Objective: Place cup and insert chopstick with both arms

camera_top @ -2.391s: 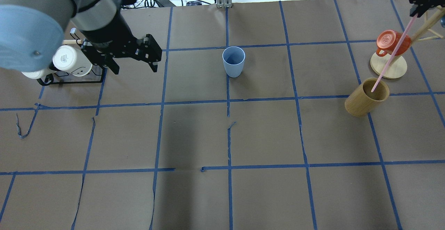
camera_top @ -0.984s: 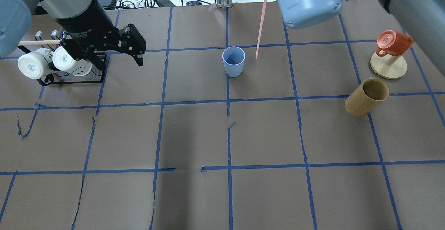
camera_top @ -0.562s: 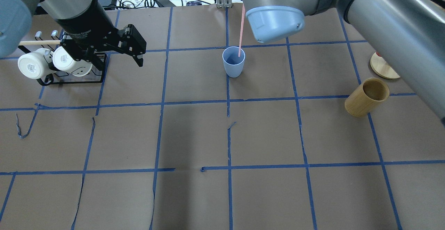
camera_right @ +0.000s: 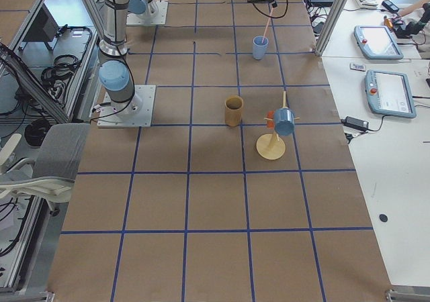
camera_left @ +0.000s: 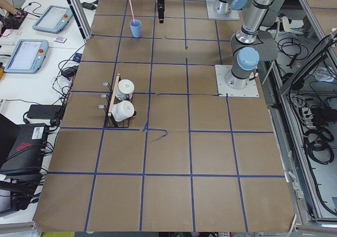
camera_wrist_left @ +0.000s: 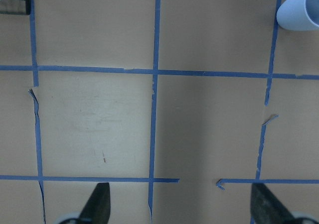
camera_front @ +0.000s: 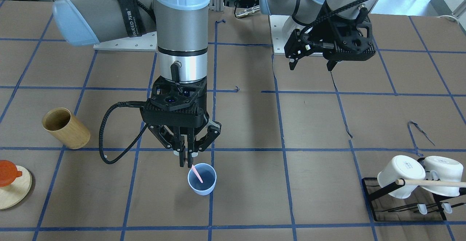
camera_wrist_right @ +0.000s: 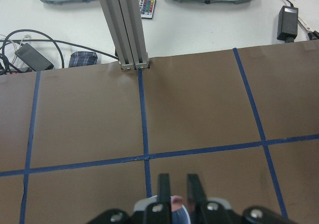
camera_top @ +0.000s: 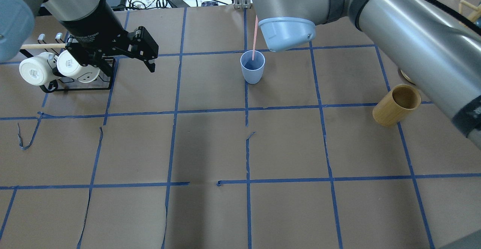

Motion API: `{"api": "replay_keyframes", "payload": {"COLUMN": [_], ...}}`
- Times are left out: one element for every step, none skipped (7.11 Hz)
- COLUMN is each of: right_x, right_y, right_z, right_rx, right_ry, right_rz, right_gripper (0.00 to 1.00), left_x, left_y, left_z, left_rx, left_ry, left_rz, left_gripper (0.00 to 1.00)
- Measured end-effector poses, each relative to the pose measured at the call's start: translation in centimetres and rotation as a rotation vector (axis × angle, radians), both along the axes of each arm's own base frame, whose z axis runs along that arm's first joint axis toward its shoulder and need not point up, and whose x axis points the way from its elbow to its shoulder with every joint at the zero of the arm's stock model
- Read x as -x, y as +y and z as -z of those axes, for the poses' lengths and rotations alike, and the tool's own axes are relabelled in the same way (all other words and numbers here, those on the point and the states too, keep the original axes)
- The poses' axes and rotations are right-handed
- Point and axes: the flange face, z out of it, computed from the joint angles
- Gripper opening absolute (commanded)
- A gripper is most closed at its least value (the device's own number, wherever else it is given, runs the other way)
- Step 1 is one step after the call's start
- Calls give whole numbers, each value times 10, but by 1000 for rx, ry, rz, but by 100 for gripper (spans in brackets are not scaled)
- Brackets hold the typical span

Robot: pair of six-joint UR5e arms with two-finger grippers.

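The pale-blue cup (camera_top: 252, 67) stands upright on the brown table, at the far middle in the overhead view; it also shows in the front view (camera_front: 202, 182). My right gripper (camera_front: 185, 158) hangs straight above it, shut on the top of the pink chopstick (camera_front: 197, 174). The stick's lower end is inside the cup. In the overhead view the chopstick (camera_top: 254, 38) shows, but the arm hides the gripper. My left gripper (camera_front: 312, 66) is open and empty, above the table well off to the cup's side, near the mug rack.
A tan wooden holder (camera_top: 396, 105) stands on my right side. An orange mug (camera_front: 8, 168) sits on a round wooden stand (camera_front: 14, 192). A black rack (camera_top: 75, 87) with two white mugs (camera_top: 35, 70) is on my left.
My right arm lifted the chopstick out of the wooden holder, carried it left to the blue cup and lowered its tip in. My left gripper drew back toward the rack, then stayed still.
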Motion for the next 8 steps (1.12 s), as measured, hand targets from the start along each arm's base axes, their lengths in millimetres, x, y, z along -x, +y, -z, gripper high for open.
{"api": "replay_keyframes", "payload": {"right_x": [1,3,9,24,45,67,94,122], "right_y": [2,5,11,18,23,27,31,36], "right_z": [-1,-7,-13,-19,-17,-10,-5,-4], "right_rx": [-1,-11,-48,-114,-212,-326,-444,-543], "right_ry": [0,6,23,47,74,85,72,50], "right_rz": [-1,-3,-2,13,39,55,58,47], "right_gripper": [100,100,100,100,100,100,100,100], "left_x": [0,0,0,0,0,0,0,0], "left_y": [0,0,0,0,0,1,1,2], "left_z": [0,0,0,0,0,0,0,1], "left_rx": [0,-1,-1,-1,-1,-1,-1,-4], "left_ry": [0,0,0,1,1,1,1,1], "left_rz": [0,0,0,0,0,1,0,0], "left_gripper": [100,100,100,100,100,100,100,100]}}
